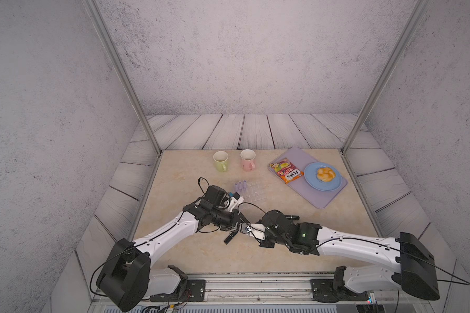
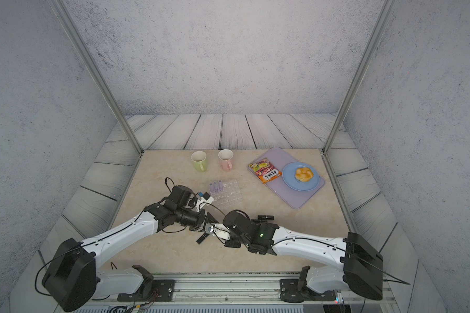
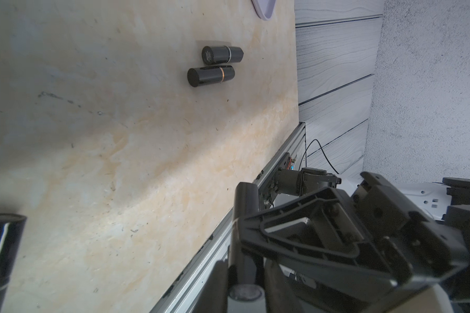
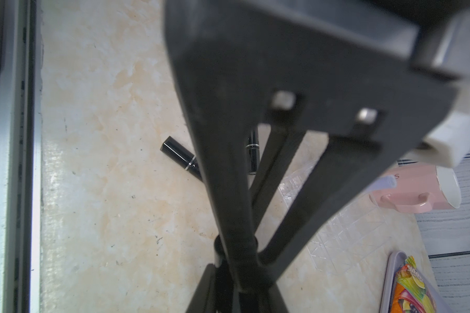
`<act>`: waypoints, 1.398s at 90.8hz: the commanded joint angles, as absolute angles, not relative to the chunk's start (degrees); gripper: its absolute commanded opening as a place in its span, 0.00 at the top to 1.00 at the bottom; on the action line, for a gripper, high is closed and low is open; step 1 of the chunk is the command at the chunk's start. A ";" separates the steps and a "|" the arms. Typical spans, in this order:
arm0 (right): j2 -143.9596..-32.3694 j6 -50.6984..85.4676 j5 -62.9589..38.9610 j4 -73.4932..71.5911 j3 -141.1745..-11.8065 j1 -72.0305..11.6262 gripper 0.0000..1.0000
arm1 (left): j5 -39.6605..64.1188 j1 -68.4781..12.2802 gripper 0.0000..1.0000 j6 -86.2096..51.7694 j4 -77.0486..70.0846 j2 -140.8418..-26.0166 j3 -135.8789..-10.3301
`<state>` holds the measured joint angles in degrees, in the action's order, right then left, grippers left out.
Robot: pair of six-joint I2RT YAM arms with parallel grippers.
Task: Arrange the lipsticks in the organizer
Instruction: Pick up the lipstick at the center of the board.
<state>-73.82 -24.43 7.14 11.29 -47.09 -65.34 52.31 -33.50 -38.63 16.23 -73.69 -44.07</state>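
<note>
Nearest black lipstick (image 1: pixel 229 238) flat, diagonal

We see bare counter (image 1: pixel 282 206) between the organizer (image 1: pixel 254 193) and lilac tray (image 1: pixel 324 202); the left claw (image 1: pixel 234 229) and right claw (image 1: pixel 245 229) crowd together, maybe touching.

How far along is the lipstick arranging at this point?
Done: three lilac lipsticks stand in the organizer. In hand: the right gripper has its jaws apparently shut on a held black lipstick, with the left gripper right beside it. Left: at least three black ones, a pair of black lipsticks lying by the right arm and a loose black lipstick near the grippers.
</note>
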 commanded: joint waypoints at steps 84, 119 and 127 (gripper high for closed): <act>-64.44 62.35 -10.66 8.29 -45.25 -33.21 0.44 | 46.84 -18.67 1.00 -53.31 -15.70 -69.88 -37.16; -69.72 81.07 -19.70 -13.45 -42.83 -34.10 0.35 | 41.15 -27.22 1.00 -56.46 -26.76 -68.50 -34.08; -71.74 83.10 -19.88 -14.23 -42.89 -35.18 0.37 | 40.29 -28.56 1.00 -56.20 -27.62 -69.02 -34.34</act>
